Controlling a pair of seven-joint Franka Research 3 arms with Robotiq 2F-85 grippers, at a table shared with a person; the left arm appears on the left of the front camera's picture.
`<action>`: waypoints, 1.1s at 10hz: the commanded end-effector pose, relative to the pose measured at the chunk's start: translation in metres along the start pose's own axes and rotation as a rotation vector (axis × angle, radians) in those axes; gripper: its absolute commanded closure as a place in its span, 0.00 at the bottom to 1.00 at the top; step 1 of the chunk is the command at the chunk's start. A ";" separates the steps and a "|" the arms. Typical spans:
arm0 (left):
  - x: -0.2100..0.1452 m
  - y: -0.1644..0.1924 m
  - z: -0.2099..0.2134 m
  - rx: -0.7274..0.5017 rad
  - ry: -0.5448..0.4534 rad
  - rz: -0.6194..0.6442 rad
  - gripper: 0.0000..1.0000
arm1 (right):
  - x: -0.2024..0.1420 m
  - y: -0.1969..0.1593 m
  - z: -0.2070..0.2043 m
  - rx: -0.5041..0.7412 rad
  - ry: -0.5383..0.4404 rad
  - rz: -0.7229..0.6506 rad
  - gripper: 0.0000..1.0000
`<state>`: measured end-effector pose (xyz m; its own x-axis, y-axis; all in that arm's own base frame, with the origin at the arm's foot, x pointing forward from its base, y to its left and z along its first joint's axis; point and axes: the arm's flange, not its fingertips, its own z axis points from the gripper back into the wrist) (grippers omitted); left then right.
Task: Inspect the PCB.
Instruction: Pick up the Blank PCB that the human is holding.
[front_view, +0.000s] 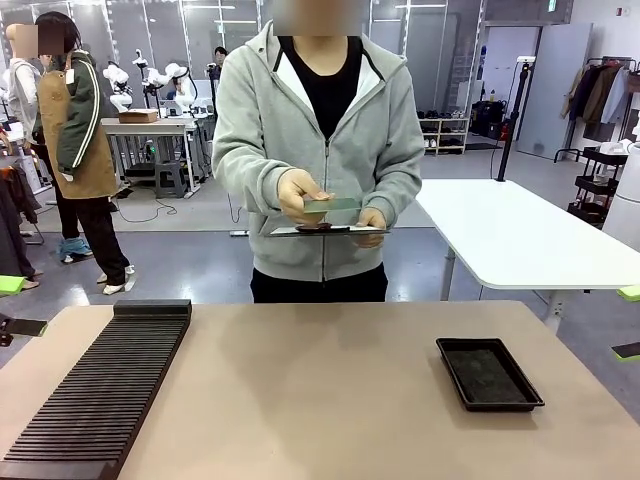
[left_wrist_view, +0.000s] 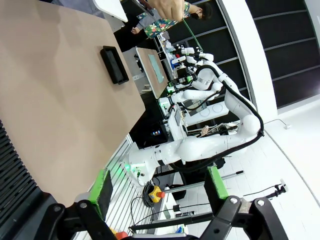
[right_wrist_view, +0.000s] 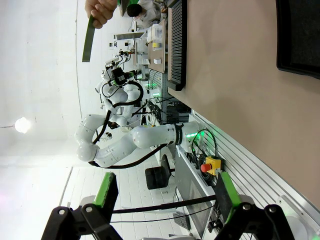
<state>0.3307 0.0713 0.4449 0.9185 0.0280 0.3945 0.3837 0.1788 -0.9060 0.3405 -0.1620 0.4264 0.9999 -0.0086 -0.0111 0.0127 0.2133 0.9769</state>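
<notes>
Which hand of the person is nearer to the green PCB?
The person's own right hand: it grips one end of the PCB. The left hand is lower, near the other end, and holds the dark panel beneath the board.

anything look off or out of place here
Nothing stands out. The slotted black rack and the black tray lie flat on the table, and the person holds the PCB level over a dark panel.

Lighting: bright, even, from overhead; faint soft shadows on worktop (front_view: 320, 400). Front view: sharp. Wrist views: wide-angle bending at edges. Right wrist view: background washed white, lamp (right_wrist_view: 21, 125) flaring.
</notes>
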 end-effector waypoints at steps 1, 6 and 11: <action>-0.003 -0.003 0.000 0.001 0.002 -0.009 0.05 | 0.000 0.000 0.000 0.000 0.000 0.000 0.00; -0.003 -0.003 0.000 0.001 0.002 -0.009 0.05 | 0.000 0.072 -0.096 0.076 0.110 -0.053 0.00; -0.003 -0.003 0.000 0.001 0.002 -0.009 0.05 | 0.024 0.111 -0.198 0.151 0.146 -0.171 0.00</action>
<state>0.3306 0.0709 0.4451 0.9183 0.0268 0.3949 0.3842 0.1794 -0.9057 0.3603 0.0430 0.4878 0.9774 0.1440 -0.1545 0.1433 0.0855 0.9860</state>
